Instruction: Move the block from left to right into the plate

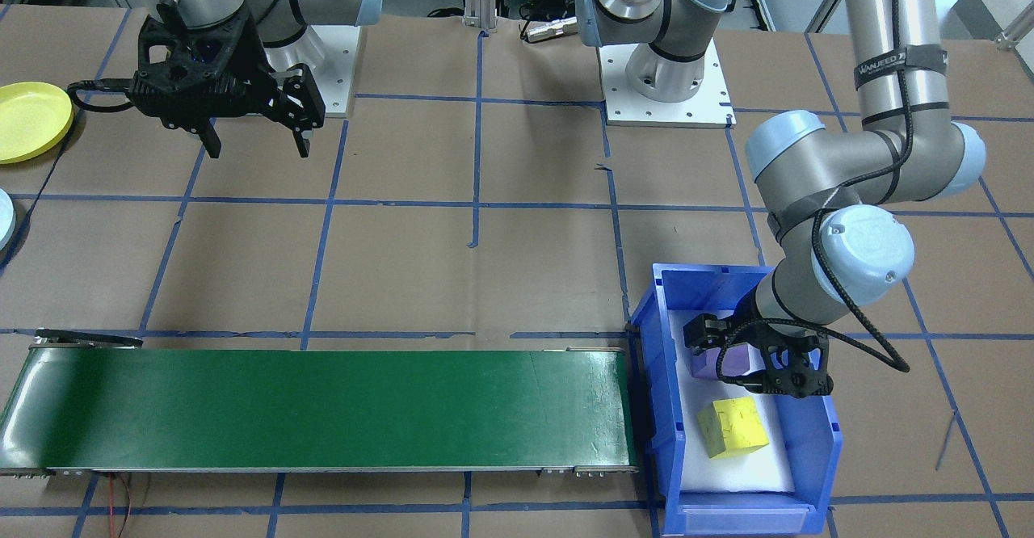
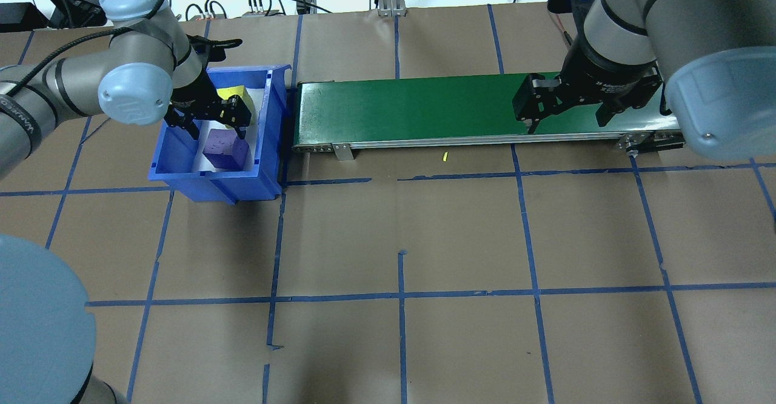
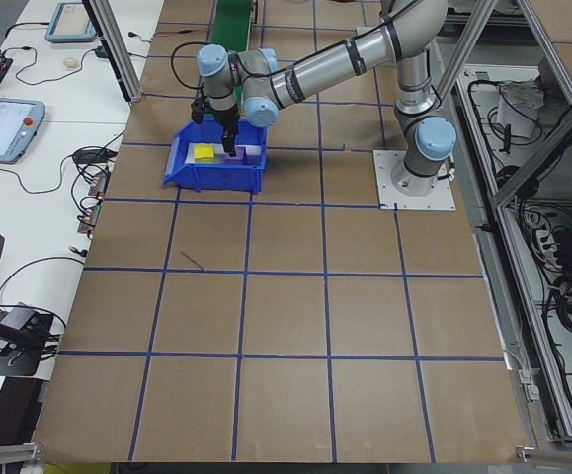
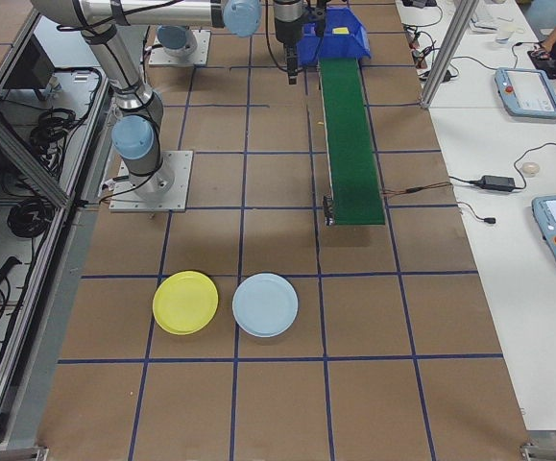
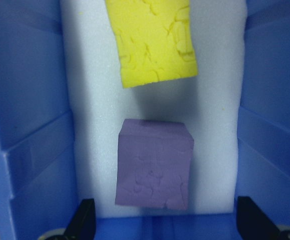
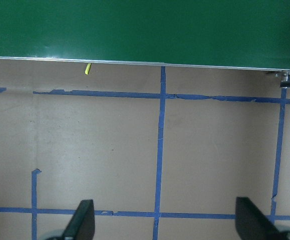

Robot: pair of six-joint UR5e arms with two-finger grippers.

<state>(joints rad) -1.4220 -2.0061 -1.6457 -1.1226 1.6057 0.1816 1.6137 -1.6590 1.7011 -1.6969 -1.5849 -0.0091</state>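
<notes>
1. Purple foam block sits lower centre of the left wrist view, on the white foam liner inside the blue bin. In the overhead view the bin is upper left, butted against the end of the green conveyor belt.
2. Yellow foam block lies just beyond it, top centre of the wrist view, tilted a bit; apart from the purple one, w/ a strip of liner between.
3. Left gripper hangs in the bin over the purple block, fingers spread wide at either bottom corner of the wrist view, nothing betw. them yet.
4. Right gripper hovers above the bare table beside the belt, upper right of the overhead view, fingers spread, empty.
5. Handling, judged: surface is pitted and matte, looks like soft light foam. Prob. squashes under a hard pinch, so moderate squeeze. Grippy, unlikely to slip; not fragile.
6. Where to grab: the two flat side faces of the purple block, mid-height, fingers straddling it. Bin walls leave room each side, but the yellow block is close on the far side, so avoid closing along that axis.
7. Yellow plate and light blue plate wait lower centre of the right-side view, well apart from the bin.
</notes>
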